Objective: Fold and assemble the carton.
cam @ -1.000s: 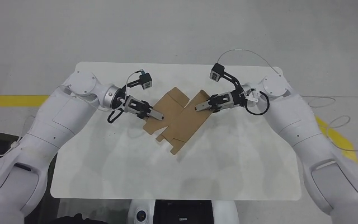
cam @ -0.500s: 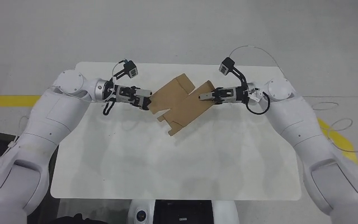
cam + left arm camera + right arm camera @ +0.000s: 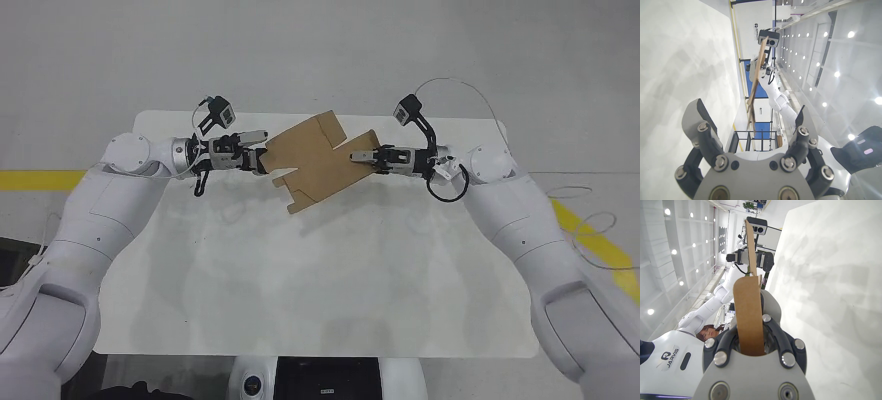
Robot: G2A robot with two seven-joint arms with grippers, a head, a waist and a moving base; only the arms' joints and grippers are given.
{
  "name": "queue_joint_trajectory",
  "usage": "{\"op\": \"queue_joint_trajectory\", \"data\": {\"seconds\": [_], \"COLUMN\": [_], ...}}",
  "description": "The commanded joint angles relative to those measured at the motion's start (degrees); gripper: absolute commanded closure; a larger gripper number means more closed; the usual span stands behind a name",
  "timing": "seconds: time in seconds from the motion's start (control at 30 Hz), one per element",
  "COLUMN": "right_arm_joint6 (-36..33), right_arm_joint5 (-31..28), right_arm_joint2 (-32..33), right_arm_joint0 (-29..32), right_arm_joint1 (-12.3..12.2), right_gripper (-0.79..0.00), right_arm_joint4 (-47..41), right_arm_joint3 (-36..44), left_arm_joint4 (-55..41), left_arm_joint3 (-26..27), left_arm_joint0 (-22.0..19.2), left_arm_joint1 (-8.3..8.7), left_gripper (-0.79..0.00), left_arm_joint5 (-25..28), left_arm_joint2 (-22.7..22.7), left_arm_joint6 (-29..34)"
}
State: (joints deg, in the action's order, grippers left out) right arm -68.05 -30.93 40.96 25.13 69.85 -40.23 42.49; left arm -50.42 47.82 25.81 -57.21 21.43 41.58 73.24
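Hanging above smooth white tabletop (image 3: 300, 290): flat brown cardboard carton (image 3: 315, 160), notched outline, between left tool (image 3: 262, 152) and right tool (image 3: 357, 157). Left wrist: tool spread wide, carton edge-on beyond fingertips (image 3: 700, 106). Right wrist: tool clamps rounded matte flap (image 3: 747, 313).

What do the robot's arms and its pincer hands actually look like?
The left arm and right arm are smooth white shells. The left gripper and right gripper have grey metal bases, black linkages, silver screws, dark-padded fingers. Black cables loop at the wrists, beside small cameras.
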Motion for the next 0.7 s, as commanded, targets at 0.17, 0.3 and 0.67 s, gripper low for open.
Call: {"op": "queue_joint_trajectory", "data": {"seconds": [0.17,0.3,0.67], "right_arm_joint6": [2.76,4.04,5.64], "right_arm_joint5": [0.18,0.13,0.39], "right_arm_joint2": [0.59,1.17,2.69], "right_arm_joint0": [0.57,0.78,1.89], "right_arm_joint1": [0.75,0.91,1.05], "right_gripper": [0.000,0.000,0.000], "right_arm_joint4": [1.23,2.53,5.88], "right_arm_joint3": [-0.61,-0.68,-0.38], "left_arm_joint4": [0.37,0.23,0.48], "left_arm_joint3": [1.02,1.34,1.48], "left_arm_joint0": [0.51,0.99,1.26], "left_arm_joint1": [-0.53,-0.83,-0.98], "left_gripper": [-0.785,-0.785,-0.785], "left_arm_joint5": [-0.29,-1.27,-2.24], "left_arm_joint2": [1.55,2.19,5.42], "left_arm_joint6": [-0.92,-0.38,1.34]}}
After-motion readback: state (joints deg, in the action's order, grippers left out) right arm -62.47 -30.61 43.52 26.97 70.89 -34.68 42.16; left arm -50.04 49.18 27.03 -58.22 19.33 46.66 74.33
